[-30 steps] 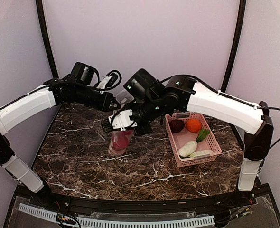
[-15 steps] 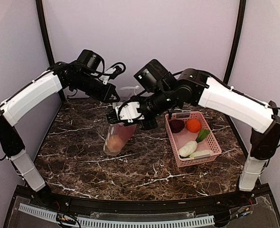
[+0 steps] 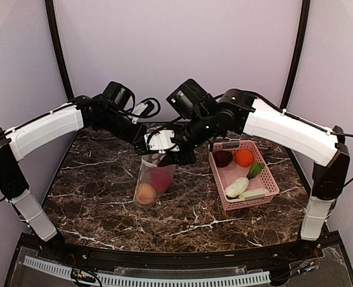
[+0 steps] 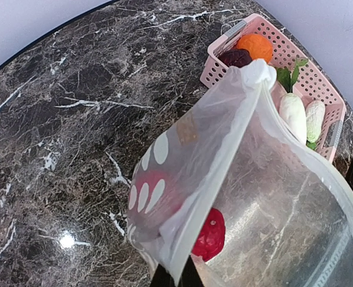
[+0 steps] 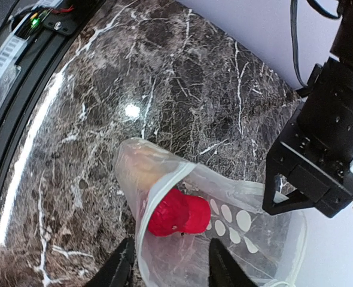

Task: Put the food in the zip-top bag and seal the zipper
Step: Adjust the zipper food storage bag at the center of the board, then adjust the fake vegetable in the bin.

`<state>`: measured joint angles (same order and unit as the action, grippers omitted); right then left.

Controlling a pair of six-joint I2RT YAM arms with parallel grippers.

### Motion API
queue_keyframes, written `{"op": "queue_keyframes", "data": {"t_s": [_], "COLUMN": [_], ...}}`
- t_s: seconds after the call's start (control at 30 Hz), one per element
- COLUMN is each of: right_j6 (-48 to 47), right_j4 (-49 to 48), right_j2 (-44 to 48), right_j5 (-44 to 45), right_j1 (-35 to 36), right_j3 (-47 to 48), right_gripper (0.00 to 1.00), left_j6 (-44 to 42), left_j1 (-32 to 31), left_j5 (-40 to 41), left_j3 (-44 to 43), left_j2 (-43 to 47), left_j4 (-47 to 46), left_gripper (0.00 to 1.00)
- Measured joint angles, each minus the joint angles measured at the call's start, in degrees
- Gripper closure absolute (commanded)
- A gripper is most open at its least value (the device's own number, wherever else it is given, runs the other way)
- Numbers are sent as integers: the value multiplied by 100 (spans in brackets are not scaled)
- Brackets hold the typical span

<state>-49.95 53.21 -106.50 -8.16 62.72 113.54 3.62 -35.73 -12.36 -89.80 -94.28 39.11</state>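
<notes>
Zip-top bag [image 3: 155,179]: limp, slippery film, likely sags under food [image 5: 176,214]; hold by rim. Left hand [image 4: 176,278] pinches rim; right hand [image 5: 170,269] parted, empty.

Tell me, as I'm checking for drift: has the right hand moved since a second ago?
Barely. In the top view the right hand has stayed in nearly the same place.
</notes>
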Motion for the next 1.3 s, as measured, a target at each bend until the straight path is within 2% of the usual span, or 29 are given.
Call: {"op": "queue_keyframes", "data": {"t_s": [0.03,0.1,0.4,0.57,0.67,0.93,1.1,1.3], "right_j6": [35,79,271,468,616,1432,1716,1823], "right_j4": [20,42,166,70,-153,-444,-671,-852], "right_j2": [0,11,680,1231,1403,1040,835,374], "right_j5": [-39,-188,-855,-1300,-1438,-1637,-1364,-979], "right_j1": [-20,-101,-837,-1923,-2686,-4271,-4367,-4352], "right_j3": [-2,-2,-173,-420,-903,-2011,-2564,-2677], "right_gripper": [49,45,45,46,47,41,39,36], "left_j6": [-7,-24,-42,-42,-35,72,129,149], "left_j1": [0,0,0,0,0,0,0,0], "left_j5": [-20,-31,-160,-205,-203,-334,-378,-420], "left_j3": [109,323,796,1019,1045,1047,1049,1049], "left_j2": [13,35,411,962,1115,955,881,876], "left_j4": [-87,-232,-702,-979,-1119,-1233,-1241,-1246], "left_gripper": [99,99,99,99,99,99,99,99]}}
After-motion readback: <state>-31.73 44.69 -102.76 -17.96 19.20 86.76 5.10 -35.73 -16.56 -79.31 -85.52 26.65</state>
